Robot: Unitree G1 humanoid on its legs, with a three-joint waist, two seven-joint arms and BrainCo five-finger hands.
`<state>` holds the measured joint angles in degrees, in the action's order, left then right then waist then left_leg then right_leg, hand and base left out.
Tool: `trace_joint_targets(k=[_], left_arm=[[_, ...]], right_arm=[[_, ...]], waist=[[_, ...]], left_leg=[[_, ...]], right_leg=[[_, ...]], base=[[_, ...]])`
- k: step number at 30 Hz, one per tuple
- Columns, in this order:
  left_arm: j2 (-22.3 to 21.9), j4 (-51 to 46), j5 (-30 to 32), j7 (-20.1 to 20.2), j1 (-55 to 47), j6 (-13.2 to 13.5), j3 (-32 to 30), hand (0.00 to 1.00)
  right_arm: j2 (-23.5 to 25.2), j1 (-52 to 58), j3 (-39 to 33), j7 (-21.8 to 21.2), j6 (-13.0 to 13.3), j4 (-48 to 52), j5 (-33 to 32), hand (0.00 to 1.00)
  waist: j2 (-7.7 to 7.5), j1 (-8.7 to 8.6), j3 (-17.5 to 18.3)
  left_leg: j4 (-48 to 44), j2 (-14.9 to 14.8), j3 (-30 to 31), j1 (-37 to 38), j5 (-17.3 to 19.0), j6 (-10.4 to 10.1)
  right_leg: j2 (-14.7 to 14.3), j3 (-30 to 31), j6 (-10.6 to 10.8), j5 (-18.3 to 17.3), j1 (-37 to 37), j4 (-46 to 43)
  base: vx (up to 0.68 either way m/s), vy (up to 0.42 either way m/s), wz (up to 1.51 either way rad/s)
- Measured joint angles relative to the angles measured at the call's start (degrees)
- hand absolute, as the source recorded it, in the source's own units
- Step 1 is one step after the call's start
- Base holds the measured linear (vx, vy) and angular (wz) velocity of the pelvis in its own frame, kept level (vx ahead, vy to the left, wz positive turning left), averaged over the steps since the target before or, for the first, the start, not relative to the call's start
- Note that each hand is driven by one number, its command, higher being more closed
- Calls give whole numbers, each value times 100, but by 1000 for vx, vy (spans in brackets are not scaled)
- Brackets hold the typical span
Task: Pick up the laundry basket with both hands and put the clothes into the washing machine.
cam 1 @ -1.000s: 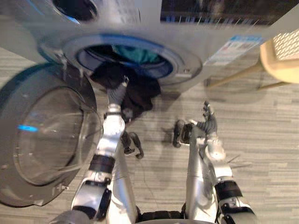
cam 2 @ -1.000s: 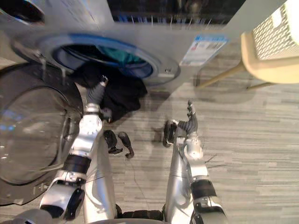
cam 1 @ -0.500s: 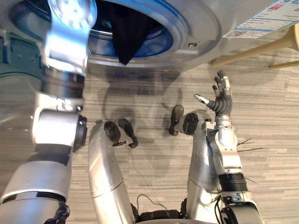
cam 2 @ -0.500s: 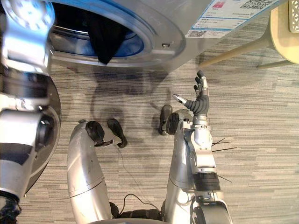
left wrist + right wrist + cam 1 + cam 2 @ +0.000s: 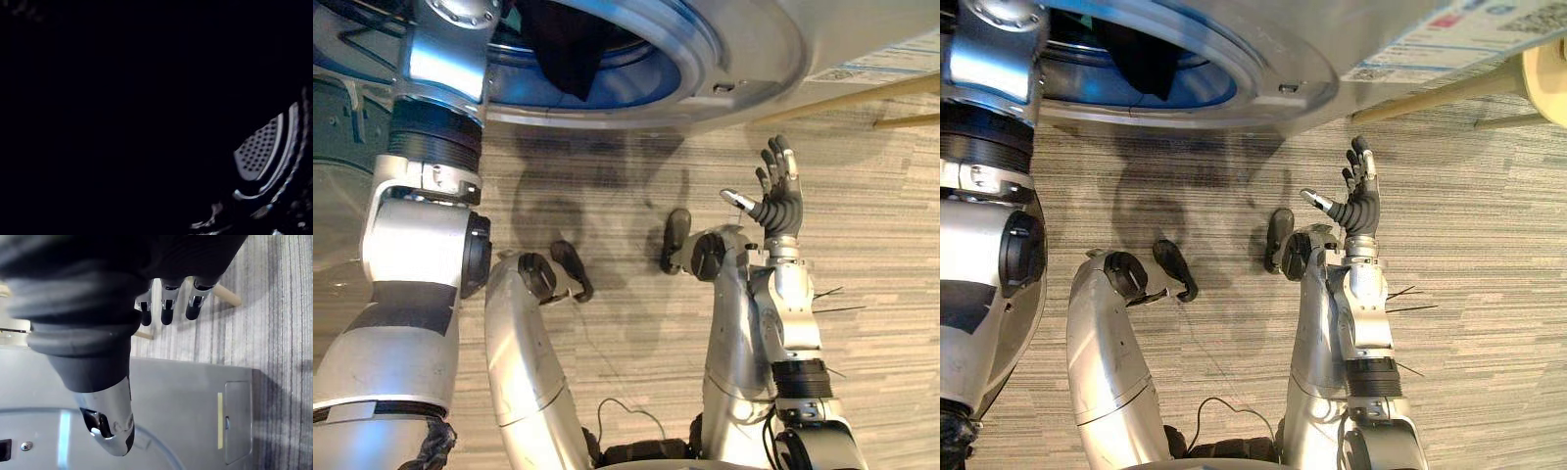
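Since 0.5 s ago: camera has shifted nearer the washing machine [image 5: 744, 49], left arm [image 5: 431, 147] still reaching up into the door opening. The left hand is inside the dark drum [image 5: 257, 149], and its state cannot be told. Black garment [image 5: 563, 49] hangs in the opening over the blue inner rim, just beside the left arm and well apart from the right hand [image 5: 781, 201], which is raised above the floor [image 5: 881, 294], fingers [image 5: 787, 157] spread apart, holding nothing.
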<state>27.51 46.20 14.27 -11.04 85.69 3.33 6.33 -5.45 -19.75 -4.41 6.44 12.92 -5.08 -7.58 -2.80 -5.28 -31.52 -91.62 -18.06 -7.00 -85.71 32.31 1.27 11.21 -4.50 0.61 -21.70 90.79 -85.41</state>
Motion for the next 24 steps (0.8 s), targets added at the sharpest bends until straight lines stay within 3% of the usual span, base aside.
trace_joint_targets(k=[4,9,14,19,24], left_arm=[[-210,113,417,673,-285,-69,-106,0],[-189,39,661,1111,-354,-136,-146,0],[-174,-325,688,1077,-355,-312,1,0],[7,-849,681,647,-464,-417,9,0],[78,-1956,671,333,-1259,-530,-449,0]], right_arm=[[-89,-5,118,-207,-39,35,-84,0],[-202,-3,239,-527,-81,27,-345,0],[-246,2,210,-562,-82,67,-489,0],[-302,1,186,-549,-72,134,-478,0],[-288,48,68,-538,-71,140,-434,0]], waist=[[-1,2,0],[0,45,1],[1,110,0],[12,144,-6],[15,228,-5]], left_leg=[[-133,3,31,-47,79,11],[-143,3,35,-49,103,-21],[-175,20,48,-85,82,16],[-294,63,203,-193,70,-11],[-261,60,255,-186,23,-92]], right_leg=[[-6,35,70,-52,39,-132],[-1,51,87,-65,56,-143],[9,60,9,-101,102,-253],[92,-28,-130,-222,143,-471],[87,-61,-134,-224,134,-480]], base=[[-4,0,1],[-12,-3,-1],[10,-15,7],[13,-30,11],[-2,-13,1]])
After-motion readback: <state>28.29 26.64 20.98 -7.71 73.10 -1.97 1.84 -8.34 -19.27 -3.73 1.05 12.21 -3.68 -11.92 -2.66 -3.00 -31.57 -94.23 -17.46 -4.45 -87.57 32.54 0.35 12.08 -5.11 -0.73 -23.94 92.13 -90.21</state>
